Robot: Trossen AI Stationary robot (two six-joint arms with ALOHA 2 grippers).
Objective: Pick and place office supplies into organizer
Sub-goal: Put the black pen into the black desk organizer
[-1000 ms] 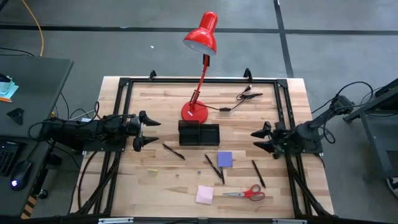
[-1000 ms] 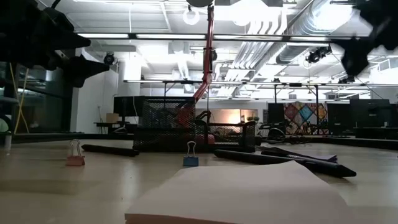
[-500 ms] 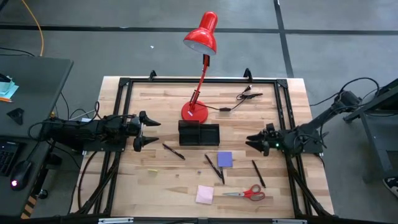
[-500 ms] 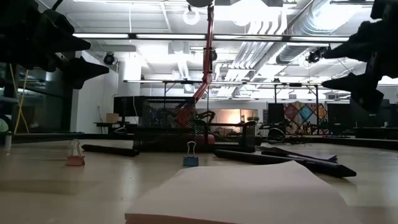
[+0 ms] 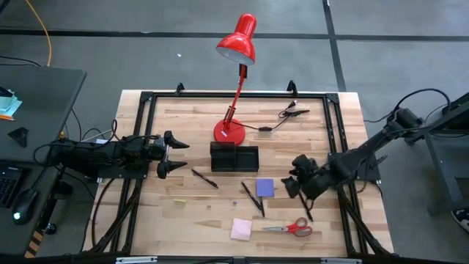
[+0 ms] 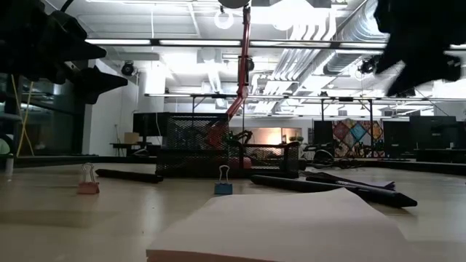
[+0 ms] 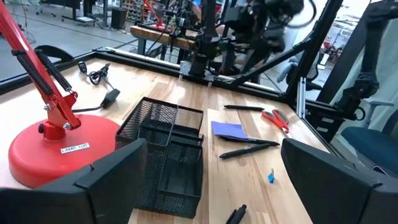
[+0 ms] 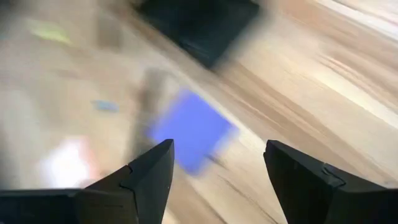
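On the pale wood-plank table [image 5: 176,220], the organizer [image 5: 234,158], a black wire-mesh tray of rectangular compartments, sat at the centre just near of the red lamp's round glossy base [image 5: 229,132]. A flat purple sticky pad [image 5: 264,188] lay just right of two crossed slim black pens [image 5: 253,199], with a pink pad [image 5: 241,229] and red-handled scissors [image 5: 296,227] at the near edge. Above the table right of the purple pad, the right gripper [image 5: 296,183] hung with its wedge-shaped dark fingers [image 8: 146,177] spread wide, holding nothing. At the left side the left gripper [image 5: 174,155] waited, jaws likewise apart and empty.
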